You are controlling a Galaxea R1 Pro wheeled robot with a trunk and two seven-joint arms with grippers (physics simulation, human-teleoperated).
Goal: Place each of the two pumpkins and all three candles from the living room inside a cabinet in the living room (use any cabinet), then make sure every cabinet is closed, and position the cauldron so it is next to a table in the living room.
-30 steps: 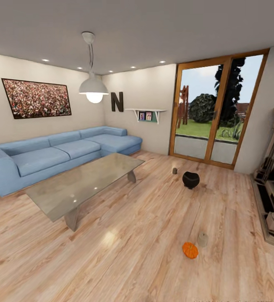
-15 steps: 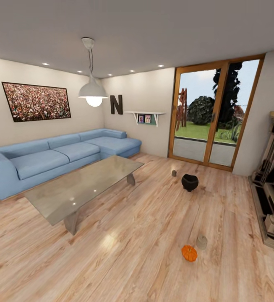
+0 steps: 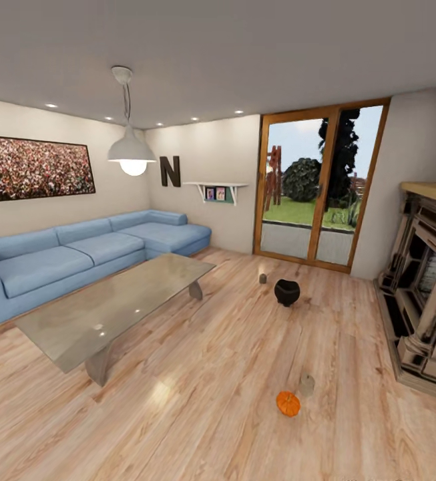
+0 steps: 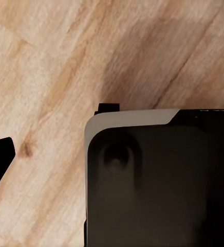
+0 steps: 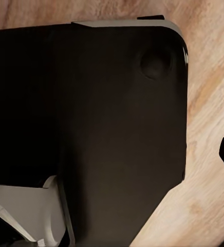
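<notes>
Farthest left in the head view, a blue corner sofa [image 3: 77, 257] ran along the wall beneath a wide framed picture [image 3: 36, 167], and a white pendant lamp [image 3: 131, 150] hung from the ceiling ahead of it. Next came the table [image 3: 121, 304], its glossy grey top standing on the plank floor [image 3: 197, 414] just in front of the sofa, with angled slab legs under each end. Behind it a dark letter N [image 3: 170, 172] and a small wall shelf [image 3: 214, 189] sat on the far wall.

Right of the table, out on the open floor, one candle [image 3: 262, 278] stood close beside the black cauldron [image 3: 287, 292], both well apart from the table's far end and before the wood-framed glass doors [image 3: 316, 194]. Nearer the camera, a second candle [image 3: 306, 385] stood just beside one orange pumpkin [image 3: 288, 403], the pair apart from the cauldron. At the far right stood the fireplace [image 3: 421, 287], with a sliver of red brick above its mantel.

Both wrist views looked down on plank flooring past a dark, pale-edged body of the robot [image 4: 158, 180]. Small black tips showed at the edges, but whether the left or the right claw was released or clenched could not be told.
</notes>
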